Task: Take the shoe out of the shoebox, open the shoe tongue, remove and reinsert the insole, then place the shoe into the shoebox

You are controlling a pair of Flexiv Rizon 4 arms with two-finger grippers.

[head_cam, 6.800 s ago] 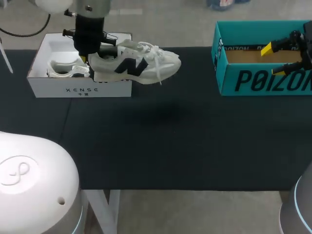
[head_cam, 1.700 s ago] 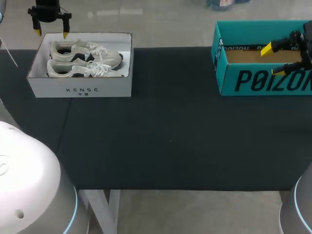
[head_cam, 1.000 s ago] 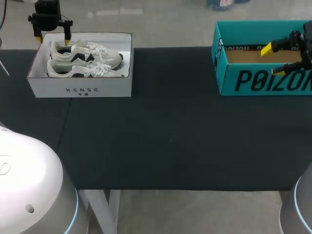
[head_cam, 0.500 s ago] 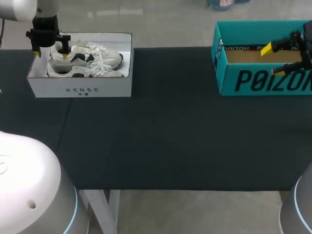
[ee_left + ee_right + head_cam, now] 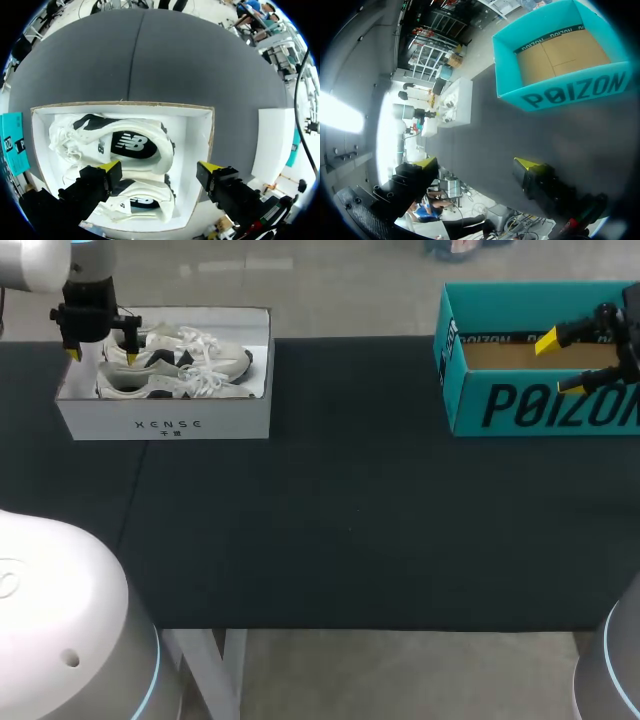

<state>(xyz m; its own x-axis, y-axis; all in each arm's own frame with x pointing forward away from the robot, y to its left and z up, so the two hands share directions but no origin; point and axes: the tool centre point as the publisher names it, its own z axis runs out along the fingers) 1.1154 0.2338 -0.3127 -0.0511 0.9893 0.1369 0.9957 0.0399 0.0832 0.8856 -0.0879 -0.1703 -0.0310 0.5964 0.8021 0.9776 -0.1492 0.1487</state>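
A white shoebox stands at the table's far left with two white shoes with dark logos lying side by side in it, the far shoe and the near shoe. My left gripper hangs open over the heel end of the box, holding nothing. In the left wrist view the left gripper straddles the heels, with one shoe ahead of the fingers and the other shoe between them. My right gripper is open over the teal box, nothing in it.
The teal open box at the far right shows a bare cardboard floor ahead of my right gripper. The black table mat spreads between the two boxes. The shoebox wall lies close by one left finger.
My left gripper has come down and to the left, from over the middle of the shoebox to over its heel end. The shoe it held now lies in the box beside the other; both boxes and the right arm have not moved.
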